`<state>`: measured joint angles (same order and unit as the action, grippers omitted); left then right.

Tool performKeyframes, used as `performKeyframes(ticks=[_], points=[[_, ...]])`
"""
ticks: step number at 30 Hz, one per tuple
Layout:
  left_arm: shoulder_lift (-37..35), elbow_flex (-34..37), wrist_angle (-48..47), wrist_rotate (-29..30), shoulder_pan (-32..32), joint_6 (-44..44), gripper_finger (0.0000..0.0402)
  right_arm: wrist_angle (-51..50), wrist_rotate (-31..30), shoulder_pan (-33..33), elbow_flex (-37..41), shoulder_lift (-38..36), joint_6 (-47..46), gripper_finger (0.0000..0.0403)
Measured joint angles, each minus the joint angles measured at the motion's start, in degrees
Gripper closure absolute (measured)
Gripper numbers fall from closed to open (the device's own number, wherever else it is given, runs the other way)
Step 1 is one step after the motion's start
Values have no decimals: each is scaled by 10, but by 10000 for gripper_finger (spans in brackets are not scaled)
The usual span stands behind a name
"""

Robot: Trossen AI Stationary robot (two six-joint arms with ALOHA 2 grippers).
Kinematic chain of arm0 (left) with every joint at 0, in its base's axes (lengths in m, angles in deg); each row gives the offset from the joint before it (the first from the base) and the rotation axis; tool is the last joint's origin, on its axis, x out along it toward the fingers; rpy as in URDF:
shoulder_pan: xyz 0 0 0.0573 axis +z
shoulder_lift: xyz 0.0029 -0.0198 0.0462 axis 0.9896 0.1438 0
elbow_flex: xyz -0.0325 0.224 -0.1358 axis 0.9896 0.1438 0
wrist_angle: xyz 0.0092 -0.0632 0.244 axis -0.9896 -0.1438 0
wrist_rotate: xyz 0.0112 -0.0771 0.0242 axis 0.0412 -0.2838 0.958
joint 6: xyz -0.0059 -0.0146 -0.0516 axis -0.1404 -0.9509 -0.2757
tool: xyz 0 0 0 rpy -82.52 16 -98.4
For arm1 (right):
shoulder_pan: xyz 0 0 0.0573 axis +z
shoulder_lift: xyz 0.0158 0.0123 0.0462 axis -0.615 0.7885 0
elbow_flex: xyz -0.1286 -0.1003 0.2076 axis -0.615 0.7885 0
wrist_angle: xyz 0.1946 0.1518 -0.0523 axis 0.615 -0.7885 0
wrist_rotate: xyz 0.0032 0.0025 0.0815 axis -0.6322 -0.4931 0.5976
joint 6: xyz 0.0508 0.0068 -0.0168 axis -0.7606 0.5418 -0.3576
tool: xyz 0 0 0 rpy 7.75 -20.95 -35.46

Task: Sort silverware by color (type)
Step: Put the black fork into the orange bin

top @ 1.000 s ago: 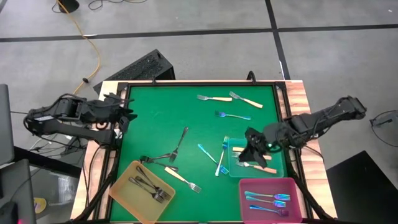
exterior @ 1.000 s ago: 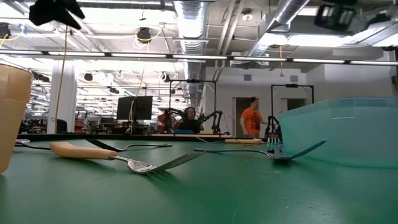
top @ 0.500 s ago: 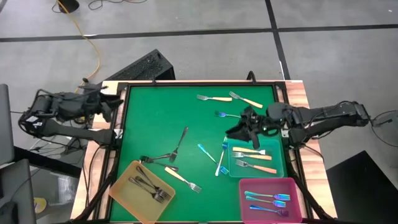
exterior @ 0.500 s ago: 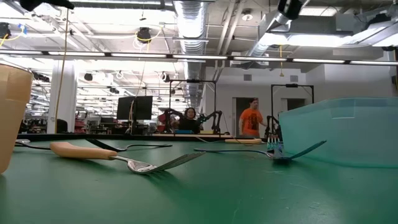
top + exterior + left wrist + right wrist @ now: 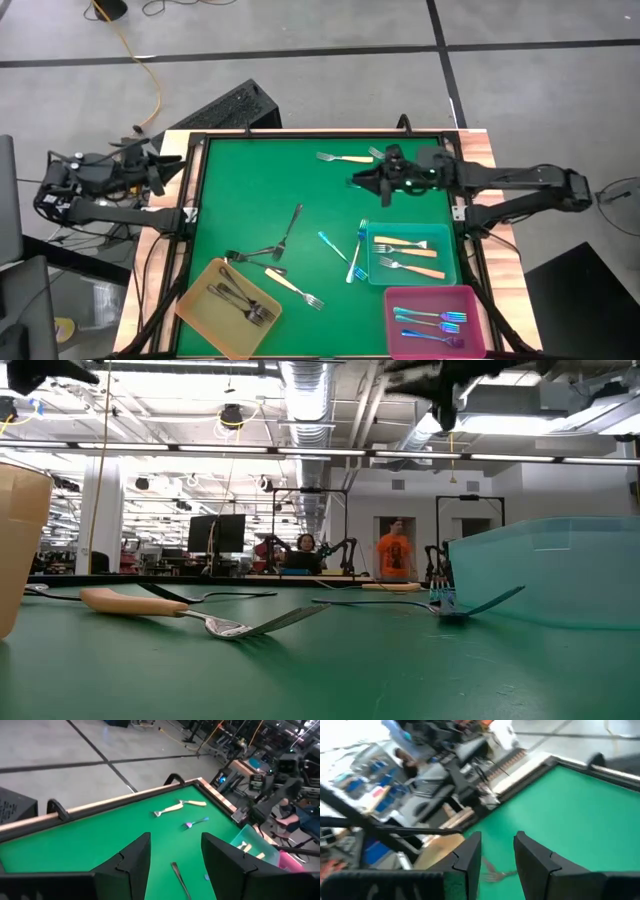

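The right gripper (image 5: 362, 181), fingers parted and empty, hovers over the mat with a blue fork (image 5: 375, 186) just beneath and two tan-handled forks (image 5: 345, 158) just beyond, while the left gripper (image 5: 178, 165), also parted and empty, waits off the mat's left edge.

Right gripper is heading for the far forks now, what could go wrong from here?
1. The right gripper hangs open and empty over the far side, where two cream-handled forks and a blue fork lie close together; it may catch the wrong one or nudge a neighbour.
2. A blue fork lies against the teal tray wall, so a later pick there could shove the tray.
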<state>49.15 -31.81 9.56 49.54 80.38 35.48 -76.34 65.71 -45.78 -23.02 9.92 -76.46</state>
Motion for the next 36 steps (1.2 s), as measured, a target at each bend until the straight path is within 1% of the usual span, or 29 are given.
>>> performKeyframes(ticks=[4, 7, 9, 13, 16, 19, 24, 29, 33, 36], points=[[-7, 24, 1, -10, 0, -14, 243, -44, 0, -18, -10, 45, -7, 266], [-8, 36, 0, -20, 0, -15, 243, -109, 7, -22, -51, 91, 0, 266], [-8, 39, 1, -28, 0, -13, 243, -158, 7, -15, -90, 126, 26, 266], [-12, 49, 3, -49, 0, -9, 243, -246, 9, 4, -184, 208, 99, 266], [-22, 59, 7, -60, 0, -9, 243, -287, 9, 20, -256, 270, 153, 266], [-33, 72, 13, -64, 0, -9, 243, -306, 12, 32, -330, 334, 219, 266], [-48, 75, 14, -63, 0, -11, 243, -336, 65, 55, -452, 434, 346, 266], [-51, 75, 13, -61, 0, -14, 243, -367, 107, 57, -560, 523, 446, 266], [-51, 75, 13, -52, 0, -13, 243, -394, 125, 54, -623, 586, 519, 266], [-51, 75, 13, -43, 0, -14, 243, -412, 131, 54, -659, 625, 553, 266]])
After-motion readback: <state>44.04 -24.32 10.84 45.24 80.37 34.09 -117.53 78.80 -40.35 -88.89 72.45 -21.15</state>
